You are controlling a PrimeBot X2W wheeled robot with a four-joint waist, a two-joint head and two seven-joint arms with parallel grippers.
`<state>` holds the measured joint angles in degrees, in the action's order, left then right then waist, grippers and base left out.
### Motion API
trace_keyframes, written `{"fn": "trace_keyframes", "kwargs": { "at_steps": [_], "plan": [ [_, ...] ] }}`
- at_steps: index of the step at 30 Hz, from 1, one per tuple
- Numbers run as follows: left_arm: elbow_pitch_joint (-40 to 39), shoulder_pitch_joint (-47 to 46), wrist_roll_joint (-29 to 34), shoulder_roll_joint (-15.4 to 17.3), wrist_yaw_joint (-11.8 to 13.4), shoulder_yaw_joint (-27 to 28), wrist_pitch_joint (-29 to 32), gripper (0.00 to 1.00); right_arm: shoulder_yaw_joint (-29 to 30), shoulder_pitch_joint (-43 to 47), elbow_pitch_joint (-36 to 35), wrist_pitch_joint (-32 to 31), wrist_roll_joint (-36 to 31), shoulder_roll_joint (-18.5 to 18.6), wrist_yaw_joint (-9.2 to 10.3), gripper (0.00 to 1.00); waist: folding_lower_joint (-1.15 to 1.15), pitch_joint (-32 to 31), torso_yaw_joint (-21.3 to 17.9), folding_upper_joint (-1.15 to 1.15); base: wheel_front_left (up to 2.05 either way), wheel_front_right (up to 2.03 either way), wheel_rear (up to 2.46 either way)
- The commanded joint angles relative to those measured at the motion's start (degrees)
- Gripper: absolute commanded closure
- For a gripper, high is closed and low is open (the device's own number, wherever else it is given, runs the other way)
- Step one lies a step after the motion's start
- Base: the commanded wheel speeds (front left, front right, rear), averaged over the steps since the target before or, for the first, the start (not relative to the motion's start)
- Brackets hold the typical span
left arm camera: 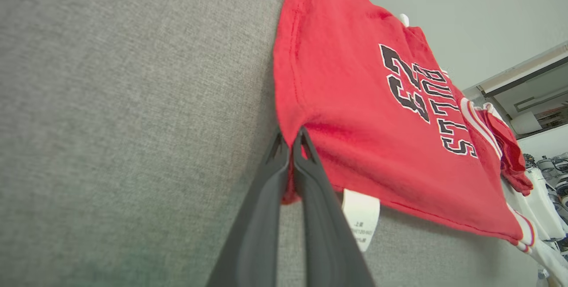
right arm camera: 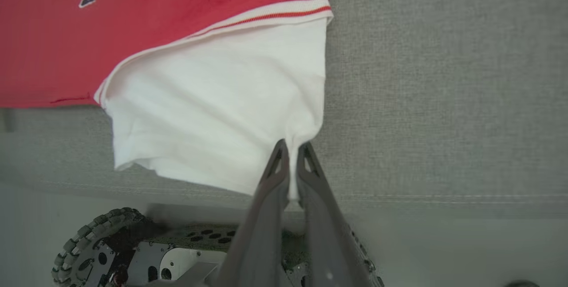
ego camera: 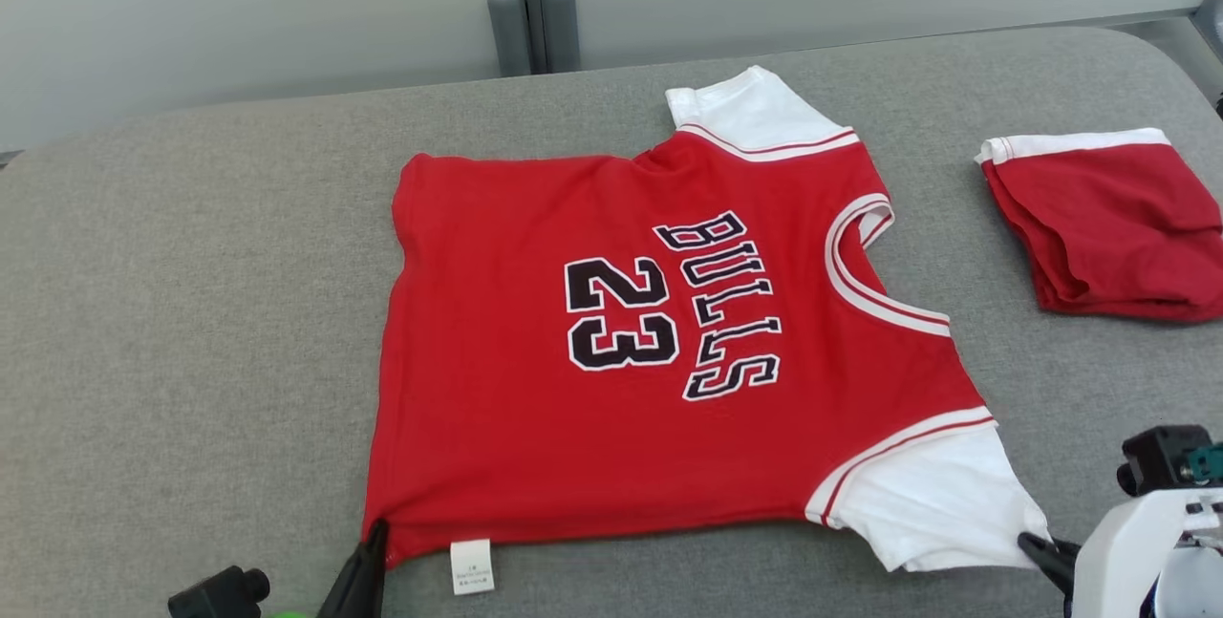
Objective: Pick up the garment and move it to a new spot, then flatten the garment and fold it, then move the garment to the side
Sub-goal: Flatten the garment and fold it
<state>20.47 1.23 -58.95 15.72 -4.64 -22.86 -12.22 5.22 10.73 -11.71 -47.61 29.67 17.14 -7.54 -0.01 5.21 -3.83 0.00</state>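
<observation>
My L gripper (left arm camera: 290, 138): clamped on jersey (ego camera: 535, 427) hem corner. R gripper (right arm camera: 293, 147): clamped on white sleeve (right arm camera: 213, 114) edge. Jersey lies flat on table (ego camera: 191, 331), ahead of both tips (hem-to-neck axis runs tip to tip). Judged: spread flat, both arms together.

I see my left gripper (ego camera: 378, 534) at lower left and my right gripper (ego camera: 1034, 542) at lower right, both clamped tight on the near edge of the garment (ego camera: 621, 427).

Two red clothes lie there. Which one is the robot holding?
The spread-out jersey printed with 23: the left gripper pinches its hem corner, the right gripper its white sleeve. The folded red piece lies apart, untouched.
</observation>
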Motion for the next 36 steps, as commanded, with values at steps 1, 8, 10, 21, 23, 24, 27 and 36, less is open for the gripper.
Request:
{"fn": "trace_keyframes", "kwargs": {
  "at_steps": [1, 8, 10, 21, 23, 24, 27, 36],
  "plan": [
    [-0.3, 1.2, 0.4, 0.9, 0.8, -0.4, 0.7, 1.0, 0.8, 1.5, -0.4, -1.3, -0.1, -0.4, 0.11, 1.0, 0.01, 0.1, 0.3, 0.0, 0.0, 0.0, 0.0],
    [-2.9, 3.5, 0.2, 3.9, 3.6, -2.6, 7.5, 1.0, 3.8, 2.8, -2.7, -4.9, -1.8, -2.7, 0.11, 1.0, 0.01, 0.8, 0.8, 0.0, 0.0, 0.0, 0.0],
    [-4.4, 3.9, 0.1, 4.2, 3.6, -2.4, 7.6, 1.0, 3.7, 2.0, -4.0, -3.8, -1.7, -2.9, 0.11, 1.0, 0.01, 0.9, 1.1, 0.0, 0.0, 0.0, 0.0],
    [-11.5, -6.8, -0.8, 2.0, -0.1, 0.5, 3.8, 1.0, 2.7, -9.7, -8.0, 16.3, -3.9, 0.9, 0.11, 1.0, 0.01, 0.8, 2.1, 0.0, 0.0, 0.0, 0.0],
    [-12.3, -11.4, -0.1, 3.0, -0.6, 0.9, 4.7, 1.0, 1.9, -14.6, -8.1, 19.7, -4.8, 2.5, 0.11, 1.0, 0.01, 0.9, 1.7, 0.0, 0.0, 0.0, 0.0],
    [-12.8, -14.5, 0.2, 3.6, -0.9, 1.2, 5.4, 1.0, 0.7, -17.7, -7.9, 20.8, -5.4, 3.9, 0.11, 1.0, 0.01, 1.1, 1.2, 0.0, 0.0, 0.0, 0.0],
    [-13.6, -22.6, 0.9, 5.4, -1.3, 1.9, 8.1, 1.0, -2.2, -26.7, -6.3, 23.8, -6.6, 7.0, 0.11, 1.0, 0.01, 1.8, 0.2, 0.0, 0.0, 0.0, 0.0],
    [-15.2, -45.5, 1.6, 8.5, -0.5, 3.9, 15.8, 1.0, -9.3, -54.5, 0.9, 31.0, -8.7, 10.4, 0.11, 1.0, 0.01, 8.3, -3.3, 0.0, 0.0, 0.0, 0.0]
  ]
}}
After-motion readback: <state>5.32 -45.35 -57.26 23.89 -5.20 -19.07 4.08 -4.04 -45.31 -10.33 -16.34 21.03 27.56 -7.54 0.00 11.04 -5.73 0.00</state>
